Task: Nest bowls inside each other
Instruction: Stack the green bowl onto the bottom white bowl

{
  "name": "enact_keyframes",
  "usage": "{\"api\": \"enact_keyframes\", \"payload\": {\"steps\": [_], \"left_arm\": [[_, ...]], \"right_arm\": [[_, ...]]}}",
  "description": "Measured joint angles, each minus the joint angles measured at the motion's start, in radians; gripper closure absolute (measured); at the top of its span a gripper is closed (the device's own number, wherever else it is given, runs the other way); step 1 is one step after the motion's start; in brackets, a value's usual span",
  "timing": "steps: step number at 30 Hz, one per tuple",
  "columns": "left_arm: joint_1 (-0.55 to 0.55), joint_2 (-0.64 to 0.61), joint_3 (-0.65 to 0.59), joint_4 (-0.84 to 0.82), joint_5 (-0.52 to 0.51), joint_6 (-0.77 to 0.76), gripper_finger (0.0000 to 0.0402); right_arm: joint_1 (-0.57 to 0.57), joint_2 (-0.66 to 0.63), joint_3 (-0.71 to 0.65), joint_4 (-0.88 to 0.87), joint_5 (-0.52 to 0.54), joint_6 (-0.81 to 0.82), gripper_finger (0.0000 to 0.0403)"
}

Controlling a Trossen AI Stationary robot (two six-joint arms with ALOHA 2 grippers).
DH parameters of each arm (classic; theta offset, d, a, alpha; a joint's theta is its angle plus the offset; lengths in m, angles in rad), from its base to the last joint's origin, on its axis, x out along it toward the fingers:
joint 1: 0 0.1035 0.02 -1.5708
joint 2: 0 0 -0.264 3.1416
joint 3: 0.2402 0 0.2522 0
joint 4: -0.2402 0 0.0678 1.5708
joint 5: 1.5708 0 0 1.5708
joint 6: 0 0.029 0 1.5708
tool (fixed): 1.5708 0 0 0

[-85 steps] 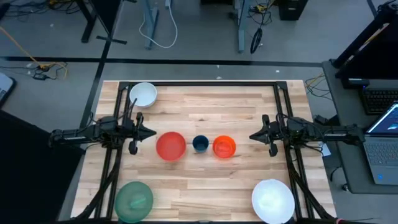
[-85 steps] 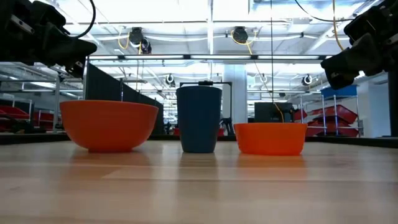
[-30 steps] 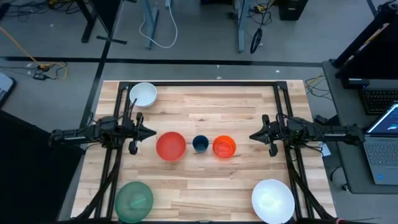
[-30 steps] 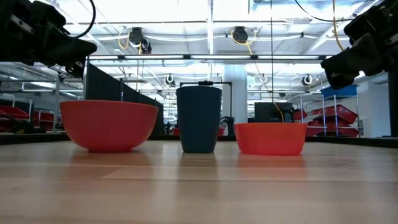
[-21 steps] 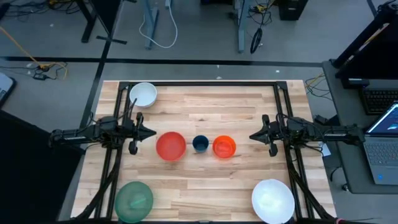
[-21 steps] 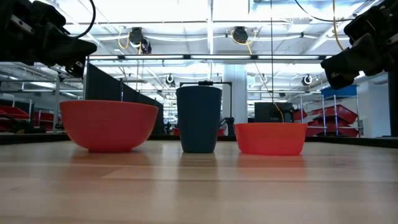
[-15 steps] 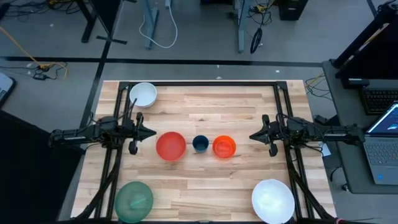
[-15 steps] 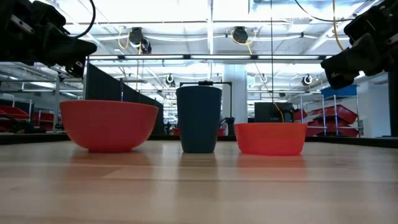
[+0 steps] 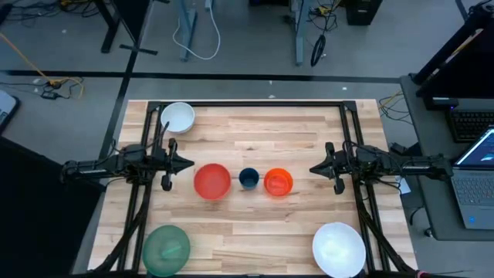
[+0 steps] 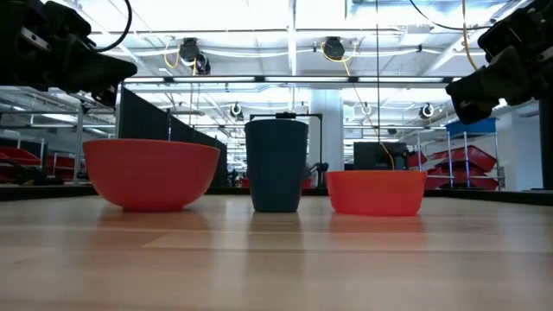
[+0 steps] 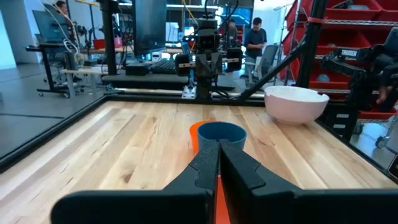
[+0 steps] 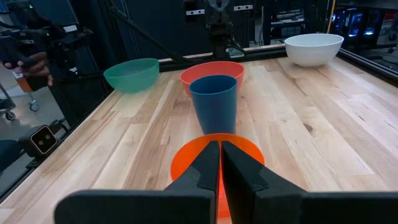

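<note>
Two bowls and a cup stand on their bases in a row mid-table: a red bowl (image 9: pixel 211 181), a tall dark blue cup (image 9: pixel 248 178) and an orange bowl (image 9: pixel 278 182). A small white bowl (image 9: pixel 178 117) sits at the far left. A green bowl (image 9: pixel 166 249) is at the near left and a large white bowl (image 9: pixel 339 249) at the near right. My left gripper (image 9: pixel 189 164) hovers shut, left of the red bowl, pointing at it. My right gripper (image 9: pixel 312 168) hovers shut, right of the orange bowl. Both hang above the table (image 10: pixel 112 69) (image 10: pixel 462 99).
A black rail frame (image 9: pixel 247 105) runs along the table's far edge and down both sides under the arms. Bare wood lies in front of and behind the row. A laptop (image 9: pixel 478 154) stands off the table's right side. People stand in the room beyond (image 11: pixel 255 37).
</note>
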Motion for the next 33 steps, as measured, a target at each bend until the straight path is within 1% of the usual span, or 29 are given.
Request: {"api": "enact_keyframes", "payload": {"steps": [20,30,33], "left_arm": [[0.000,0.000,0.000,-0.004,-0.022,-0.001,0.0402],[0.000,0.000,0.000,-0.004,-0.022,-0.006,0.0402],[0.000,0.006,0.018,-0.010,-0.023,-0.006,0.0402]], "right_arm": [[-0.001,0.000,0.000,0.003,0.000,-0.034,0.0403],[-0.001,0.000,0.000,0.029,0.001,-0.043,0.0403],[-0.001,0.000,0.007,0.055,0.002,-0.037,0.0403]]}}
